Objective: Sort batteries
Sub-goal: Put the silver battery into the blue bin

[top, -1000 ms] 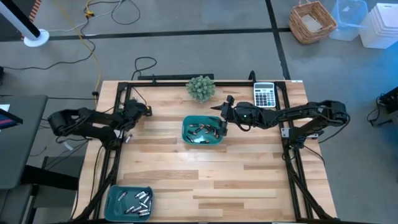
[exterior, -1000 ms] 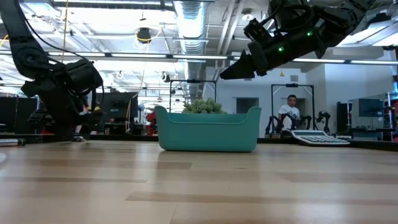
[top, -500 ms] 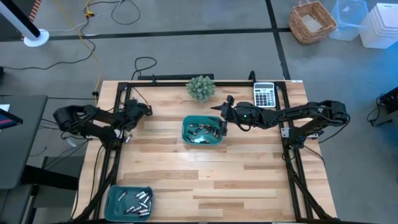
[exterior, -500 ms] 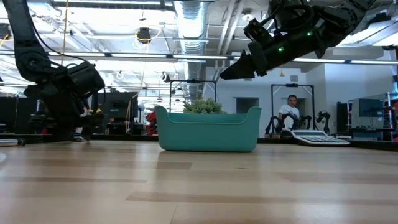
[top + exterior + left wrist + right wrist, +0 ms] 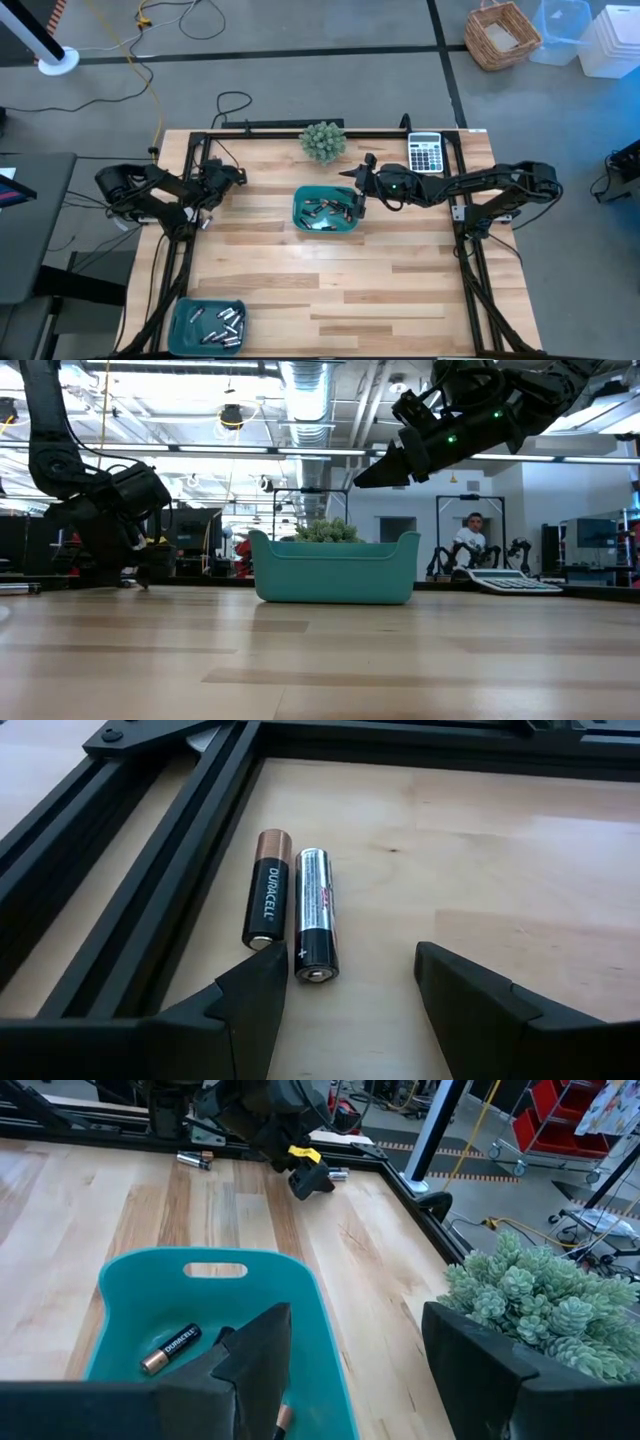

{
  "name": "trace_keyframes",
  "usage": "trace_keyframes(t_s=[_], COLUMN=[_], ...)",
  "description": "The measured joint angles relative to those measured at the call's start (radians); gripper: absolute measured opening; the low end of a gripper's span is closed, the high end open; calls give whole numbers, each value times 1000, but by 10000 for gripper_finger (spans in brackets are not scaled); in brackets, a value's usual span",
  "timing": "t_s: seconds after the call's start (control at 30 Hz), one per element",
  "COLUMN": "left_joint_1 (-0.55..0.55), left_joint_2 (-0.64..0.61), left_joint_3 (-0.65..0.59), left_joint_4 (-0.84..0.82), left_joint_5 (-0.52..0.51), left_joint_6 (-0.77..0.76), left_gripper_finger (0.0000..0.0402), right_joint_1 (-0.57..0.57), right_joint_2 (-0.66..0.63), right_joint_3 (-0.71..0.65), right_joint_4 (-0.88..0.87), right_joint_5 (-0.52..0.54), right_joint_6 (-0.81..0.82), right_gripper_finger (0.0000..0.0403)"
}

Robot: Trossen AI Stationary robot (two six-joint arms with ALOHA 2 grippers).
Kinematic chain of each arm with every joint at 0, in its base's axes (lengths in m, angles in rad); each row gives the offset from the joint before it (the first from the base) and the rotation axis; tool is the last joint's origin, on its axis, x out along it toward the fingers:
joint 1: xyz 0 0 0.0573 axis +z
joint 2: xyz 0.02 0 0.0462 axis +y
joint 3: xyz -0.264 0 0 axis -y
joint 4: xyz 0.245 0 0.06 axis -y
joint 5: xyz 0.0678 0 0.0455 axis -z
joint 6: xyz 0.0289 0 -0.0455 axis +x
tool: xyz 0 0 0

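Two batteries lie side by side on the wood by the black frame rail: a copper-topped one (image 5: 268, 892) and a silver-and-black one (image 5: 315, 915). My left gripper (image 5: 345, 982) stands open just short of their near ends, low at the table's left edge (image 5: 207, 203). A teal tray (image 5: 325, 210) in the table's middle holds several batteries, among them a copper-topped one (image 5: 170, 1350). My right gripper (image 5: 355, 1350) hangs open above this tray's right end (image 5: 357, 197). A second teal tray (image 5: 207, 325) with several batteries sits at the near left corner.
A small green plant (image 5: 323, 140) and a grey calculator (image 5: 427, 153) stand along the far edge. Black frame rails (image 5: 170, 870) border the table. More batteries (image 5: 195, 1160) lie by the left rail. Bare wood stretches between the two trays.
My left arm's elbow has swung in toward the table's left edge, while its open gripper has stayed close to the same spot by the rail. The right arm has kept still.
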Motion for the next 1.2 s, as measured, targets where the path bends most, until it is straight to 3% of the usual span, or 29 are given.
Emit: trace_keyframes(t_s=[0.6,0.9,1.2], left_joint_1=[62,82,98], left_joint_2=[1,1,1], left_joint_3=[0,0,0], left_joint_4=[24,29,32], left_joint_5=[18,29,46], left_joint_6=[32,42,55], left_gripper_finger=[216,181,176], right_joint_1=[0,0,0], right_joint_2=[0,0,0], right_joint_3=[0,0,0], right_joint_4=[-2,-3,-3], right_joint_5=[0,0,0], right_joint_6=[0,0,0], right_gripper_finger=[240,240,240])
